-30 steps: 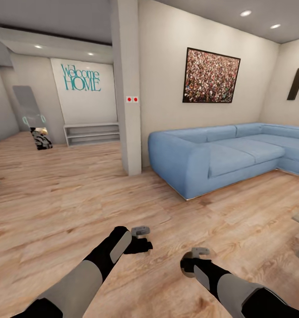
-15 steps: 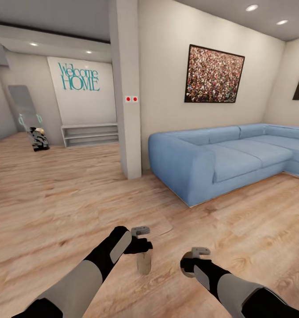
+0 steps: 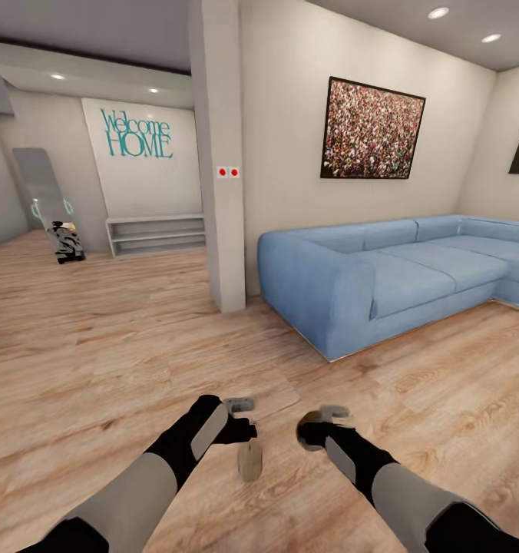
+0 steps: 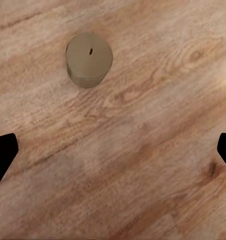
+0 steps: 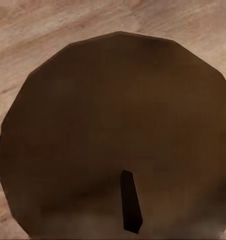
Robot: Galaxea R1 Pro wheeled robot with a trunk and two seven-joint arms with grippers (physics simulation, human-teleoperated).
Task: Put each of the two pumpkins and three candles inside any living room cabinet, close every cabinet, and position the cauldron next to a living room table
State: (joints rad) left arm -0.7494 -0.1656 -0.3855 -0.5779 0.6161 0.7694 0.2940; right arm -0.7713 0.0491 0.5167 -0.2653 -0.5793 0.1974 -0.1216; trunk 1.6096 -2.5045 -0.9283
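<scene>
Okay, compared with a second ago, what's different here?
A candle now stands on the floor below the open left gripper. The right gripper, holding another candle, has swung toward the left one. The sofa has not moved.

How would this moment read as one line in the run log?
place: wooden floor by blue sofa | left end effector: open above floor candle | right end effector: shut on second candle

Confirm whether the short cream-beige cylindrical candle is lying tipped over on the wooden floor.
No: in the left wrist view the short cream-beige cylindrical candle stands upright on the wooden floor, its flat top and dark wick facing the camera.
</scene>
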